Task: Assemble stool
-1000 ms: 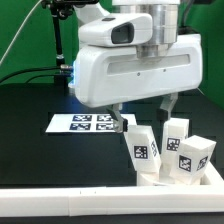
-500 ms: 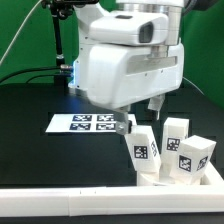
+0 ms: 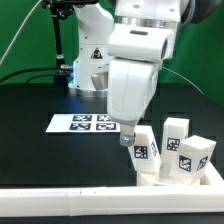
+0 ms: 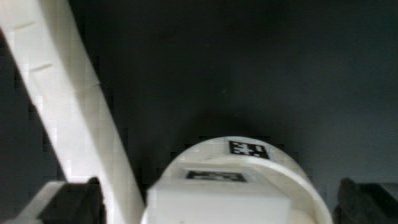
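Observation:
Three white stool legs with tags stand upright together at the exterior view's right: one in front (image 3: 143,150), one behind (image 3: 177,133) and one at the right (image 3: 191,157). They stand on the white seat (image 3: 158,181), which is mostly hidden under them. My gripper (image 3: 132,137) hangs over the front leg and hides only its upper left corner. In the wrist view the gripper (image 4: 217,206) is open. Its dark fingers (image 4: 365,203) stand on either side of the leg's tagged top (image 4: 217,190), clear of it. The seat's curved rim (image 4: 295,166) shows round the leg.
The marker board (image 3: 84,123) lies flat on the black table to the exterior view's left of the legs. A long white L-shaped bar (image 3: 70,204) runs along the front edge and hugs the seat. It also shows in the wrist view (image 4: 68,120).
The gripper has turned about its upright axis over the front leg, from broadside to narrow side on. The legs and the seat have not visibly moved.

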Robot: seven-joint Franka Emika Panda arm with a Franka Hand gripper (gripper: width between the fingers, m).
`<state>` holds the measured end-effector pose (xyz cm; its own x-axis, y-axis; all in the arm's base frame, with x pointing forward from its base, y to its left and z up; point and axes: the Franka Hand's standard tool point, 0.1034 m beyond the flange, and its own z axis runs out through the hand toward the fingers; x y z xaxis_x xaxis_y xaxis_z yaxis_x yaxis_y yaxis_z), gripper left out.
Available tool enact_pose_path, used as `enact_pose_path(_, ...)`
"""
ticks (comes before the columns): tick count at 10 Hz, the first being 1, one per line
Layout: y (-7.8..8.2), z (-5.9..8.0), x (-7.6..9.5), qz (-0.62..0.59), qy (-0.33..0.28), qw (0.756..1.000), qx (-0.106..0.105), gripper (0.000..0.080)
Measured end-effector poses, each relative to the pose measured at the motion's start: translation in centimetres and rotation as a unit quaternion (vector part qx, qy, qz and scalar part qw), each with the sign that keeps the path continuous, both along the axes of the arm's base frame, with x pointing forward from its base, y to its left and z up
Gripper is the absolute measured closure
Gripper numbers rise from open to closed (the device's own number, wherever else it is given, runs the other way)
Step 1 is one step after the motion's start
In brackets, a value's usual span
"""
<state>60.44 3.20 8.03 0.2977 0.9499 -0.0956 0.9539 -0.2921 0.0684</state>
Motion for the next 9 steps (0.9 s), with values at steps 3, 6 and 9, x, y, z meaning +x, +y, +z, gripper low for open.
enact_pose_path(3,1.22,-0.51,0.62,-0.014,-0.002,1.000,-0.004,0.0151)
enact_pose_path(6,1.10,-0.44,0.90,-0.038,-0.006,0.999,-0.005,0.0173)
enact_pose_path(9,1.04,-0.48,0.87,-0.119,-0.015,0.993,-0.002,0.0366)
